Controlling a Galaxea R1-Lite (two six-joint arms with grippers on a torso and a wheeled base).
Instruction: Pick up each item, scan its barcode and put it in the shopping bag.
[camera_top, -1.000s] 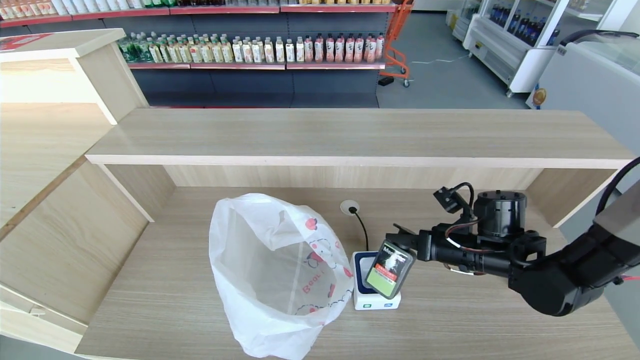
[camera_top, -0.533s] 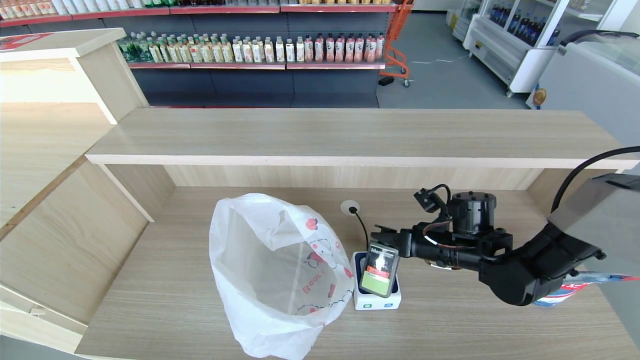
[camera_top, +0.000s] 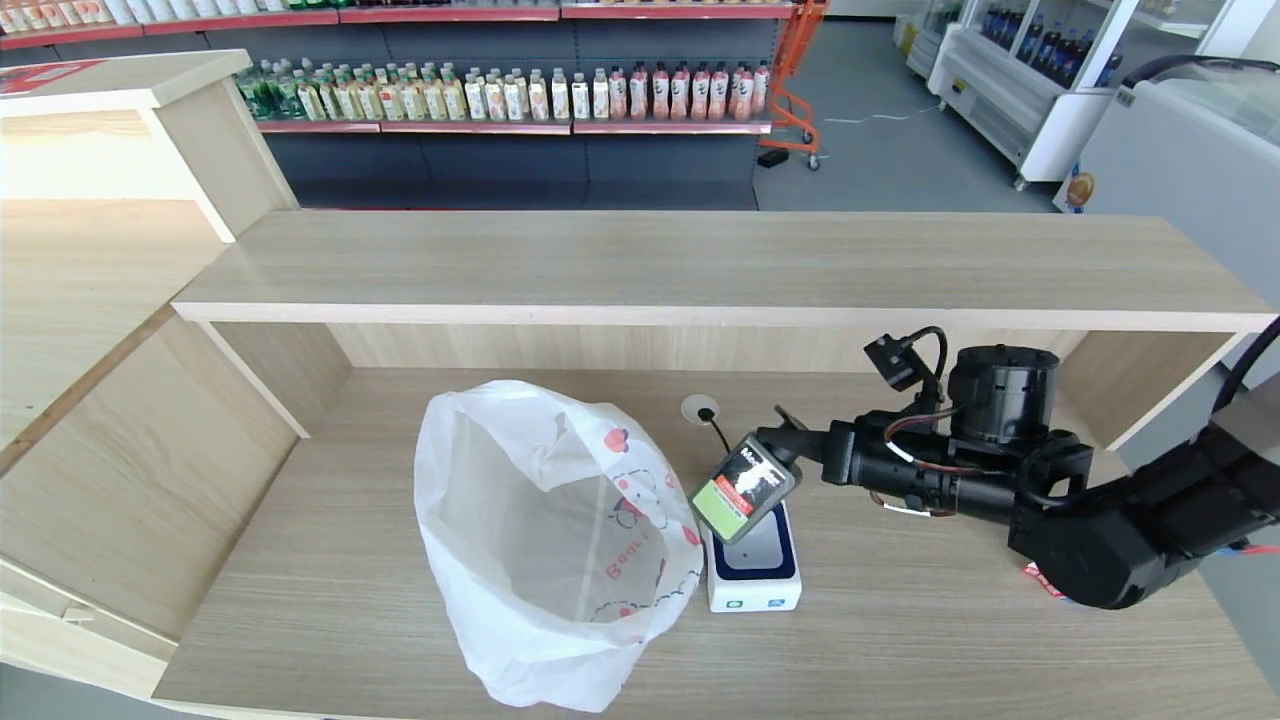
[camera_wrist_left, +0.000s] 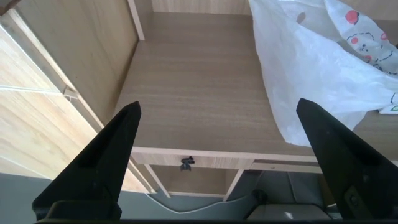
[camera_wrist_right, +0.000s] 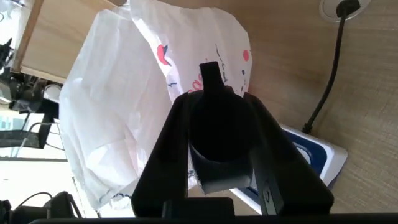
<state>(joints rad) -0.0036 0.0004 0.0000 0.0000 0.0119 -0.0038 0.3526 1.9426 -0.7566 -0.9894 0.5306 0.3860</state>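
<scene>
A small flat pack (camera_top: 743, 488) with a green, red and black label hangs tilted above the white and blue barcode scanner (camera_top: 755, 568), beside the rim of the white shopping bag (camera_top: 545, 540). My right gripper (camera_top: 772, 458) is shut on the pack. In the right wrist view the pack (camera_wrist_right: 217, 149) looks dark between the fingers of the gripper (camera_wrist_right: 217, 102), with the bag (camera_wrist_right: 118, 112) beyond and the scanner (camera_wrist_right: 314, 158) underneath. The bag stands open on the desk. My left gripper (camera_wrist_left: 217, 162) is open, off the desk's front edge near the bag (camera_wrist_left: 311, 68).
A black cable (camera_top: 722, 452) runs from the scanner to a round desk socket (camera_top: 700, 409). A raised counter ledge (camera_top: 700, 270) overhangs the back of the desk. A wooden side wall (camera_top: 150, 470) closes the left. A red packet scrap (camera_top: 1040, 580) lies under my right arm.
My right gripper has lifted the pack off the scanner and carried it a little toward the bag, tilting it. The bag and scanner have stayed put.
</scene>
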